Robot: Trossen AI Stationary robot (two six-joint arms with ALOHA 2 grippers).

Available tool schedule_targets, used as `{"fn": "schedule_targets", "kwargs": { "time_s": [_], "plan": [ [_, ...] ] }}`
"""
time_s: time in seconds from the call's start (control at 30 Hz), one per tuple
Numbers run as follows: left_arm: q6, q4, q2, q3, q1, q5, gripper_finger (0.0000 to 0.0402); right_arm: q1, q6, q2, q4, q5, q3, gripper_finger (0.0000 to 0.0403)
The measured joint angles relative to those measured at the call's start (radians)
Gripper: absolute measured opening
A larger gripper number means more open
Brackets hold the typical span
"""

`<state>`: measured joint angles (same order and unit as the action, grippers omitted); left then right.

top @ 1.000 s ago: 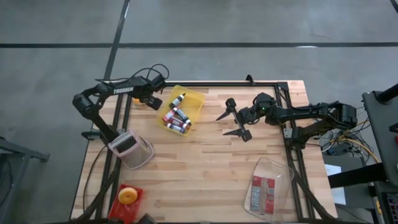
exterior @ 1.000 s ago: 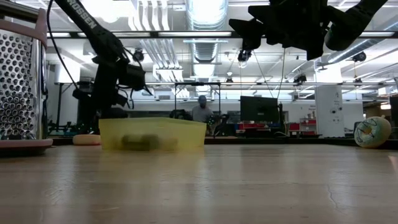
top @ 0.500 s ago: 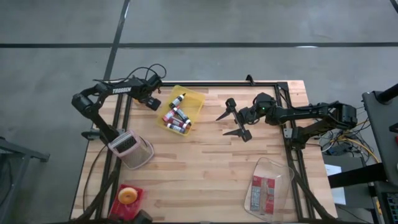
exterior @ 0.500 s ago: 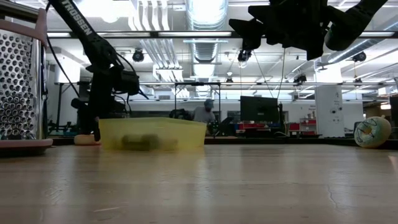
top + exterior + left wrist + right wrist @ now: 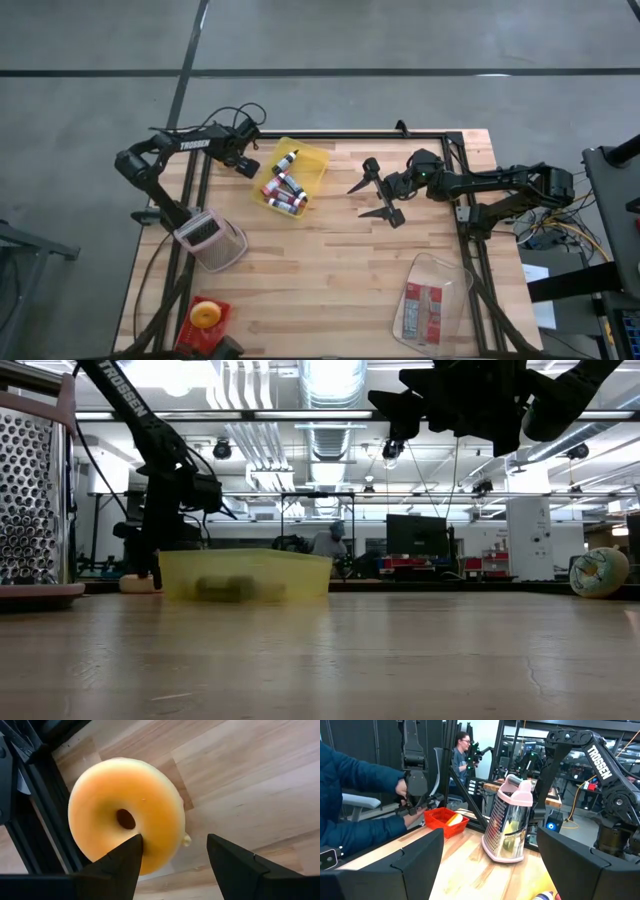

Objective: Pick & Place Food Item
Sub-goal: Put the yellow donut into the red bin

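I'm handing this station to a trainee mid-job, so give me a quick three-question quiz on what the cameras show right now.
1. True or false: the left gripper is shut on the donut.
2. What does the yellow bin hold? A) bottles B) spoons C) apples
3. Which arm waits over the table's middle, gripper open?

Key
1. False: its fingers are open above the donut, which lies on the table by the back-left corner.
2. A, bottles.
3. The right arm; its gripper holds nothing.
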<state>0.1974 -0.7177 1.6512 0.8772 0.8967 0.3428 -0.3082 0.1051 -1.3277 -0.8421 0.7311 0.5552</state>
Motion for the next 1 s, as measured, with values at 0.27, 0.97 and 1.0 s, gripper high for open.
{"fn": "schedule_targets", "kwargs": {
  "time_s": [0.27,0.97,1.0],
  "plan": [
    [0.018,0.000,0.000,-0.002,0.000,0.087,0.0193,0.000,0.000,0.000,0.000,0.000,0.000,0.0315],
    [0.023,0.020,0.000,-0.031,0.000,0.113,0.0018,0.000,0.000,0.000,0.000,0.000,0.000,0.0315],
    [0.023,0.021,0.000,-0.031,0.000,0.113,0.0016,0.000,0.000,0.000,0.000,0.000,0.000,0.0315]
  ]
}}
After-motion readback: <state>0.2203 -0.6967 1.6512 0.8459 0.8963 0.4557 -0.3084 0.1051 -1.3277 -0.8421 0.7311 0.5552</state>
